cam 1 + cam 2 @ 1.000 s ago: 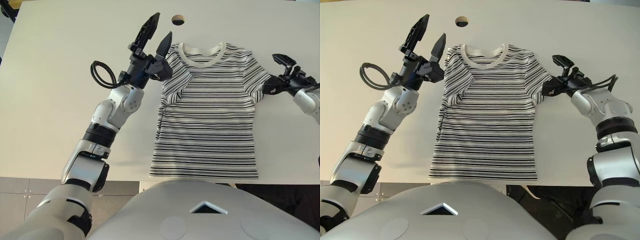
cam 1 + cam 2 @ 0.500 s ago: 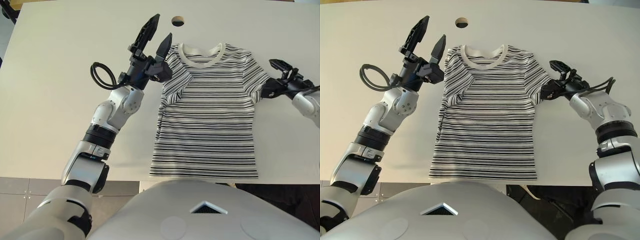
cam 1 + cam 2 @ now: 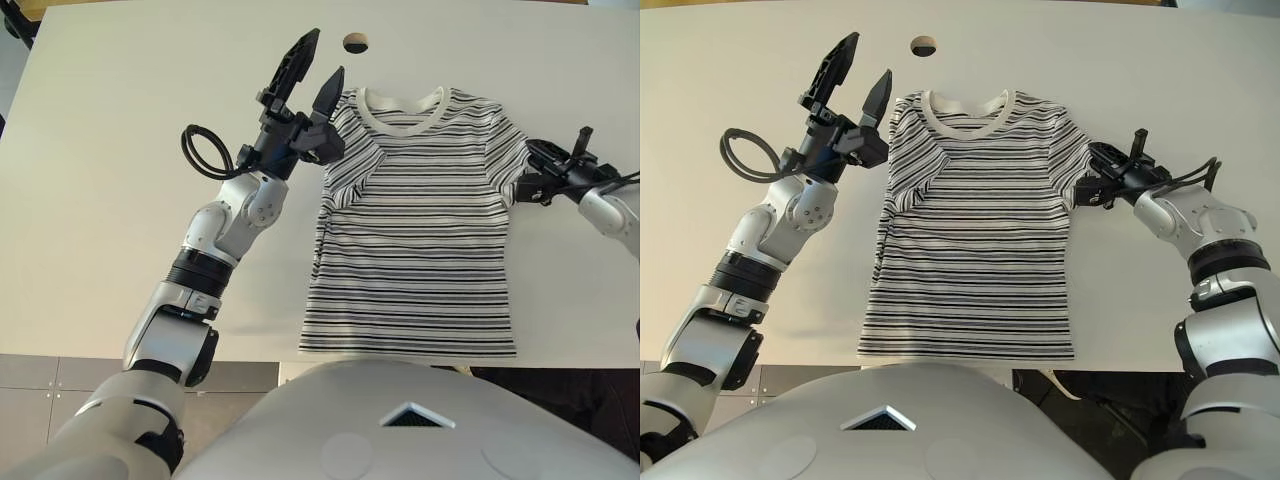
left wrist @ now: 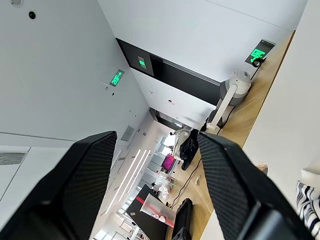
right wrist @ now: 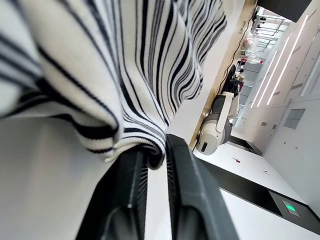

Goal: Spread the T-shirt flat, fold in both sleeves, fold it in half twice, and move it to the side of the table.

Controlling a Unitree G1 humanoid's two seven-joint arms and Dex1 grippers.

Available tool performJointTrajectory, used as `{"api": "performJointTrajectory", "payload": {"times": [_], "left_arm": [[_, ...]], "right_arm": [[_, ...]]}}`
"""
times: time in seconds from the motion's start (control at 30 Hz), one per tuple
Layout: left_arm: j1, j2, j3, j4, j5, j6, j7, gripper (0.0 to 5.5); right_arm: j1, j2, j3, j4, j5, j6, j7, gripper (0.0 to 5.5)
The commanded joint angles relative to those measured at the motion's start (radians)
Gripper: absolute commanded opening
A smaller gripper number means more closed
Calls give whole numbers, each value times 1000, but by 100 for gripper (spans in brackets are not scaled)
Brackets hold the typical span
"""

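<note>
White desk (image 3: pixel 120 150) carries the striped T-shirt (image 3: pixel 415 250) flat before us, and we judge it light, limp and floppy, best taken by a hem: our right claw (image 5: pixel 156 150) pinches the edge of the right sleeve (image 3: pixel 508 150), our left claw (image 3: pixel 322 58) gapes empty beside its shoulder

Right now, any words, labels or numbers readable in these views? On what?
No text can be read.
green wall sign: lit marks, too blurred.
second green sign: too small.
third green sign, right wrist view: too small.
T-shirt: stripes only, no print visible.
</note>
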Motion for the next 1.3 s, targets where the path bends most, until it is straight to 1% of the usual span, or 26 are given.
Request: {"api": "performJointTrajectory", "payload": {"times": [0.03, 0.27, 0.37, 0.67, 0.93, 1.13, 1.17, 1.2, 1.3], "left_arm": [[4, 1, 7, -1, -4, 2, -10, 302], [3, -1, 10, 4, -8, -2, -4, 302], [4, -2, 10, 7, -9, -2, -4, 302], [13, -8, -15, 25, 8, -7, -8, 302], [13, -26, -32, 42, 12, -5, -3, 302], [1, -40, -43, 62, 12, -8, -4, 302], [2, -39, -43, 63, 12, -8, -4, 302], [1, -36, -43, 64, 12, -10, -5, 302], [6, -20, -37, 61, 11, -14, -9, 302]], "right_arm": [[40, 20, 24, 38, -20, 5, -13, 11], [69, -12, -23, -5, 14, -1, -94, 11], [101, -30, -61, -72, 46, -10, -121, 11], [143, -8, -146, -274, 76, -13, -168, 11], [146, 37, -119, -360, 9, 22, -137, 11], [133, 102, -64, -406, -41, 31, -70, 11], [130, 106, -60, -402, -47, 33, -66, 37], [133, 104, -63, -403, -45, 37, -58, 47], [154, 88, -82, -422, -26, 38, -31, 102]]}}
